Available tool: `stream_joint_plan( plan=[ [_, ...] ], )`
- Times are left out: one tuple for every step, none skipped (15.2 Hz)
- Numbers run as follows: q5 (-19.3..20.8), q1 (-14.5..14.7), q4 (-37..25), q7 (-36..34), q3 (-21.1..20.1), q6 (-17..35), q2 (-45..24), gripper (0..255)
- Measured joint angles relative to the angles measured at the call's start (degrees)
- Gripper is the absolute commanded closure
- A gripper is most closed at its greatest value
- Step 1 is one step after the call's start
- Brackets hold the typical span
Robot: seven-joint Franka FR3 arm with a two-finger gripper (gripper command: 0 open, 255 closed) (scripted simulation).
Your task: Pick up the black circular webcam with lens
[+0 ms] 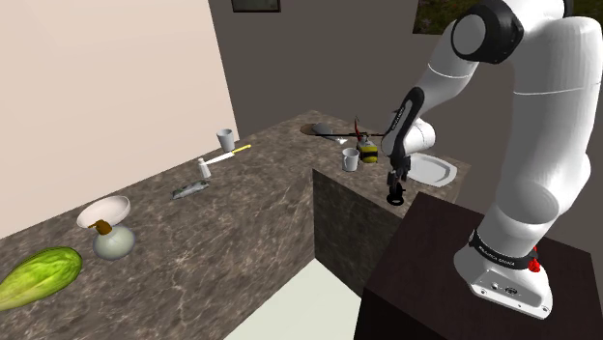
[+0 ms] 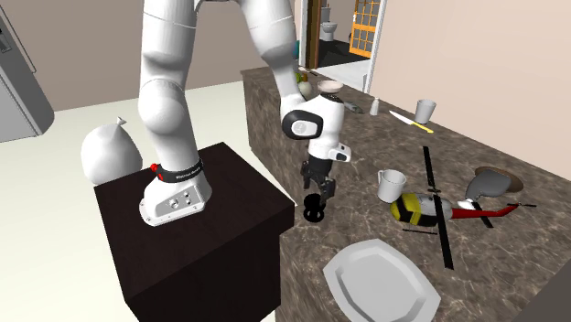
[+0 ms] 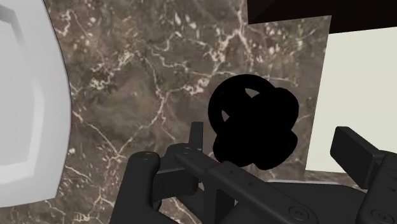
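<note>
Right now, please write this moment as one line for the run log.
claw: open, above webcam | webcam: on counter near stand, not held | lift: not yet done

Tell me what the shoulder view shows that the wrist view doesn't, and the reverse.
Of the two, the shoulder view adds the white arm, a green lettuce, a pale cup, a white mug and a toy helicopter on the marble counter. The wrist view adds a close look at the fingers standing apart either side of the black webcam. Both show that webcam near the counter's edge, the white plate beside it and the dark stand.
</note>
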State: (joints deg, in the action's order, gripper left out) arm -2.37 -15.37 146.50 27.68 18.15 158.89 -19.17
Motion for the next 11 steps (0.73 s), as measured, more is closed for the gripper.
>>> stream_joint_plan(
  plan=[
    [-0.5, -0.4, 0.0, 0.4, -0.4, 0.9, -1.0, 0],
    [-0.9, -0.7, -0.2, 0.6, -0.9, 1.5, -1.8, 0],
    [-1.4, -1.1, -0.5, 0.9, -1.3, 2.2, -2.7, 0],
    [-1.7, -1.4, -0.9, 1.1, -1.7, 2.7, -3.6, 0],
    [-1.9, -1.6, -1.0, 1.3, -1.9, 2.9, -4.0, 255],
    [-2.0, -1.7, -1.2, 1.3, -2.0, 3.1, -4.2, 255],
    [-2.1, -1.8, -1.2, 1.4, -2.0, 3.2, -4.2, 255],
    [-2.1, -1.8, -1.3, 1.4, -2.1, 3.2, -4.3, 255],
    [-2.1, -1.8, -1.3, 1.4, -2.1, 3.3, -4.3, 255],
    [-2.2, -1.8, -1.3, 1.4, -2.1, 3.3, -4.3, 255],
    [-2.1, -1.8, -1.3, 1.4, -2.1, 3.3, -4.3, 255]
  ],
)
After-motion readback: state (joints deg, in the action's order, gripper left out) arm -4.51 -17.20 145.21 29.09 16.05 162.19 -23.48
